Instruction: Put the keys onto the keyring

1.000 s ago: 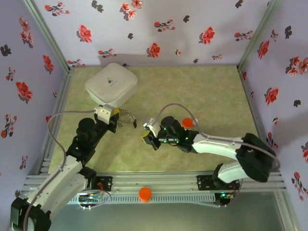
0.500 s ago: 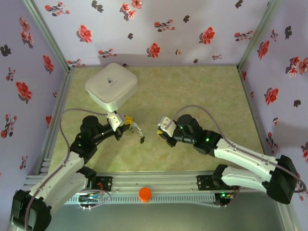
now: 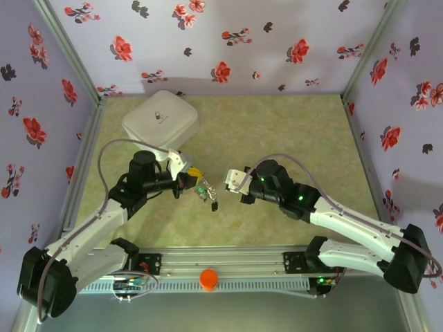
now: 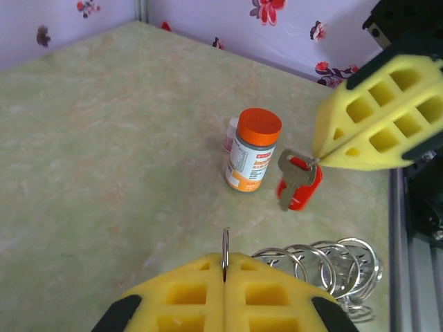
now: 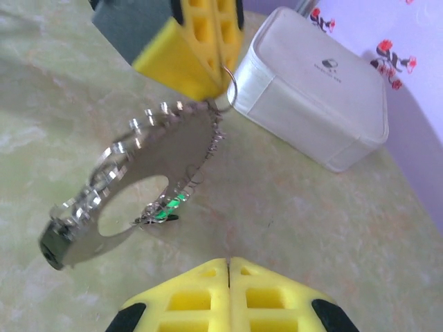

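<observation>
Grey keyring [image 4: 225, 241] pinched in yellow foam.
Left end effector [image 4: 225, 264] clamps it above the desk [image 4: 104, 138]; right end effector [image 5: 228, 268] is pressed together near a red-tagged key [image 4: 291, 176].

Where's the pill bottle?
Left wrist view, centre: bottle stands upright on the table, just image-left of the red-tagged key at the right gripper's tip.

Lilac walls [image 3: 228, 41] — red flower print, mottled green tabletop [image 3: 291, 131], aluminium rail [image 3: 228, 259]
</observation>
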